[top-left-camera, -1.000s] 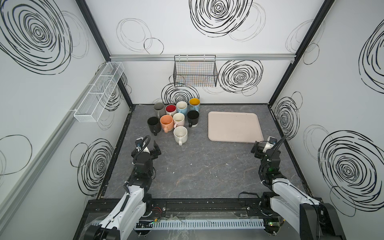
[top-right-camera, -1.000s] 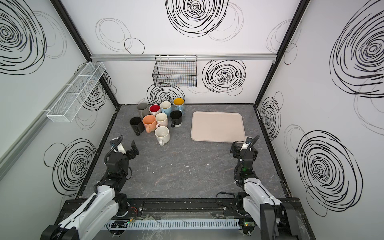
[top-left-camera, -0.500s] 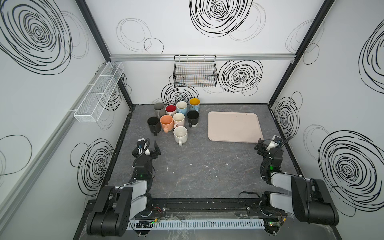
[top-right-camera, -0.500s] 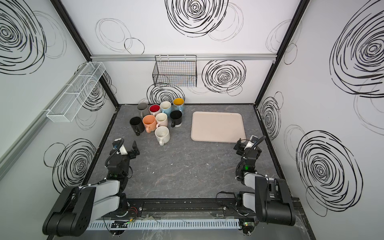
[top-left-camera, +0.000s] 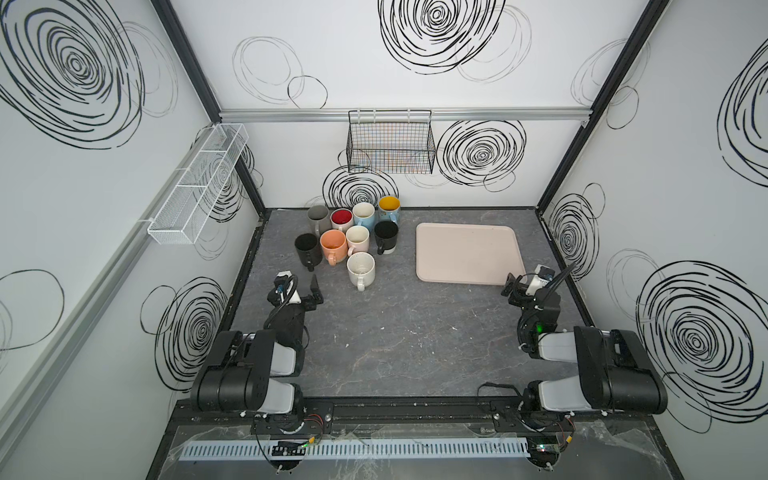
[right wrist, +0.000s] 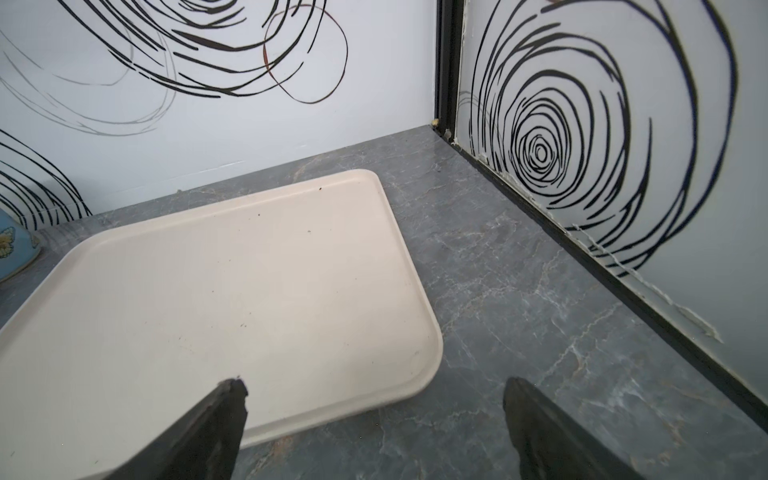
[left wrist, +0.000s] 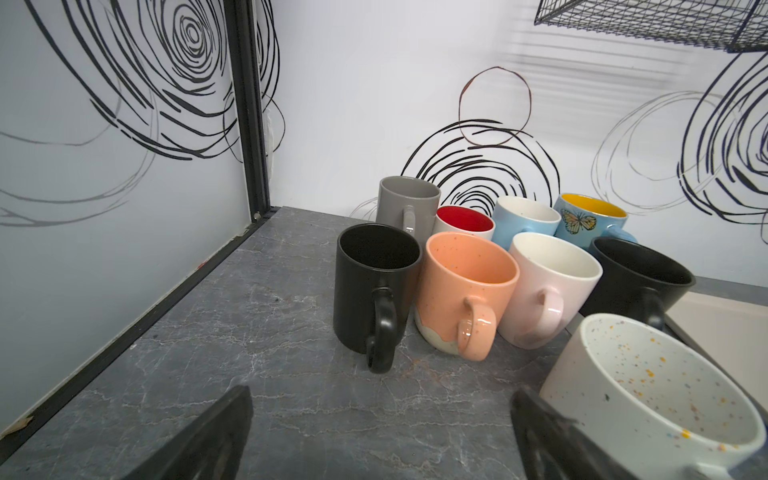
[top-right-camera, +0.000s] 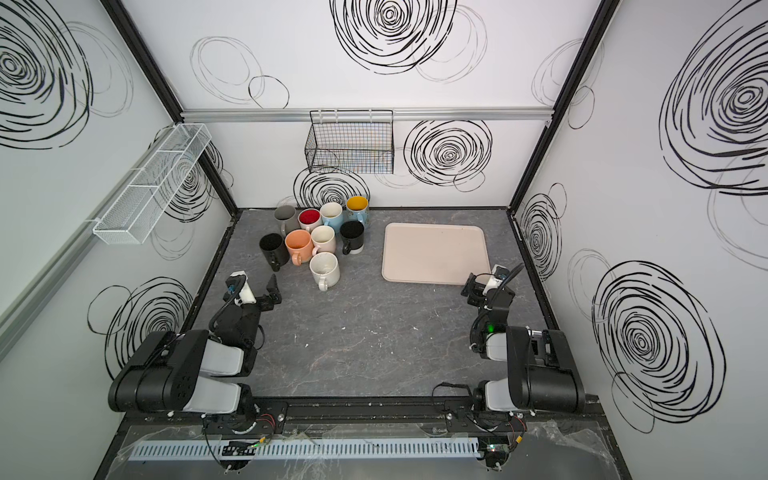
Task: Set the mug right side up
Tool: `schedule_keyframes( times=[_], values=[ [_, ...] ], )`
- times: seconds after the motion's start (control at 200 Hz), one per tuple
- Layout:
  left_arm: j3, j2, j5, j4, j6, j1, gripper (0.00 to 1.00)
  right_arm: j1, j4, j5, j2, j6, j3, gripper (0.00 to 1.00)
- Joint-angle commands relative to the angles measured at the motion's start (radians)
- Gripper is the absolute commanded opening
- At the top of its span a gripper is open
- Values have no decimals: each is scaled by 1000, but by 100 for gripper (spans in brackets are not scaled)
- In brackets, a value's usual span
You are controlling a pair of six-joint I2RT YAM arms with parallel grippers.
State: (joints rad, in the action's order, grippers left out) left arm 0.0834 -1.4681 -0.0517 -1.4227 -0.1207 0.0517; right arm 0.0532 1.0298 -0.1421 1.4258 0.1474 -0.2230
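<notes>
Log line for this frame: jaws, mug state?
left jaws: open, empty, near mugs | right jaws: open, empty, by tray corner | grey mug: looks upright, untouched

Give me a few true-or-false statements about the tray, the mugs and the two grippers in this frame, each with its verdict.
1. The tray has no mug on it. True.
2. The left gripper is holding a mug. False: its jaws stand open and empty, in front of the group of mugs.
3. The mug with the butterfly is yellow inside. True.
4. The orange mug lies on its side. False: it stands upright with its open end up.
5. The right gripper is open and holds nothing. True.
</notes>
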Motion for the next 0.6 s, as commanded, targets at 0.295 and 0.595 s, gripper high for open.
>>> schedule_keyframes(
  times=[0.295,0.595],
  values=[
    [82,-36,-37,19,71,-52,99,-39,-71,-66,31,-28,-72,100],
    [111,-32,-51,80,98,-77,99,-43,-70,-71,30,-29,-71,100]
  ],
)
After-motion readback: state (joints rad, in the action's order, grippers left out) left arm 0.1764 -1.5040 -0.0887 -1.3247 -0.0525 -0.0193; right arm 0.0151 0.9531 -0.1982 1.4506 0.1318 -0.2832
